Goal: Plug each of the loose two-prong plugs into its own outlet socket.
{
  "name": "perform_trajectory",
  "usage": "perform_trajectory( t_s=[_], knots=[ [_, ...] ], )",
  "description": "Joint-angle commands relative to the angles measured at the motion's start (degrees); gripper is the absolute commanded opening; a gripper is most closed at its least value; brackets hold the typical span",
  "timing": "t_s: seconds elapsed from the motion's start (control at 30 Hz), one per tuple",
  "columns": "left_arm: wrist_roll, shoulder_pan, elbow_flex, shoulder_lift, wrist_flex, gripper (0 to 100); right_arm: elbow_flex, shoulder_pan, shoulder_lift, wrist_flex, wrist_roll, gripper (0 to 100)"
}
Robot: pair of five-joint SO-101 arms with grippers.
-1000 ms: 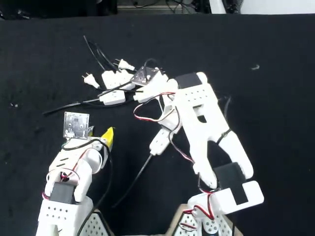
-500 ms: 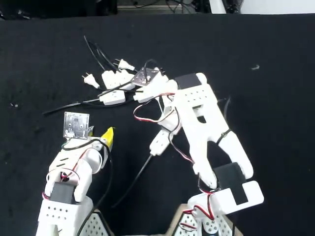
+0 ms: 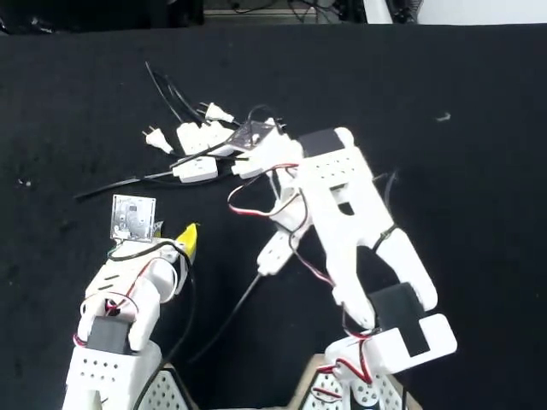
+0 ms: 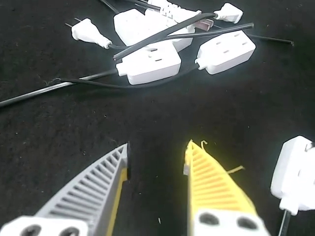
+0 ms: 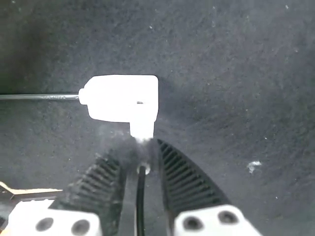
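Right wrist view: right gripper (image 5: 141, 153) is pinched narrow on a small white plug (image 5: 141, 132), with a black cord (image 5: 141, 189) trailing back between the jaws. The plug's nose meets the side of a white socket block (image 5: 123, 97) lying on the black table (image 5: 246, 59). They are touching for certain. Whether the plug is seated I cannot tell, as the prongs are hidden. High view: that arm's end sits at the lone block, short of the tangle of cords and blocks at the far middle of the table. Two plugs lie loose there with prongs bare, the left loose plug (image 3: 156, 139) at the tangle's left edge and the far loose plug (image 3: 218, 112) at its far side. Neither is in a socket. Left wrist view: two blocks sit side by side, the near block (image 4: 150, 61) and the neighbour block (image 4: 226, 49), slots showing and nothing in them. A larger block (image 4: 130, 22) lies behind, partly under cords. A lone block (image 3: 272, 249) sits apart from the tangle, nearer the arm bases, between the two arms. Left gripper (image 4: 156, 152) hangs open over bare table, short of the tangle, holding nothing. Judgement: early going. At best one plug is going in under the right gripper. At least two are untouched, and free sockets look enough for them. No finished mating can be confirmed.
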Motion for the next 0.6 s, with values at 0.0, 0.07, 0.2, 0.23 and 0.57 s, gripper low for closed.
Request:
perform_trajectory(
  t_s=[0.0, 0.07, 0.2, 0.23, 0.57],
  knots=[
    [-0.7, 0.0, -1.7, -0.5, 0.1, 19, -0.7, -2.9, -0.1, 0.2, -0.4, 1.1],
    [-0.7, 0.0, -1.7, -0.5, 0.1, 19, -0.8, -3.3, 0.9, 0.2, -0.4, 1.1],
    [-0.7, 0.0, -1.7, -0.5, 0.1, 19, -3.0, -3.2, 5.9, 0.1, -0.7, 1.1],
    [-0.7, 0.0, -1.7, -0.5, 0.1, 19, -3.9, -3.1, 7.2, 0.1, -0.7, 1.1],
    [-0.7, 0.0, -1.7, -0.5, 0.1, 19, -8.4, -7.9, 10.7, 0.6, -2.7, 1.1]
  ],
)
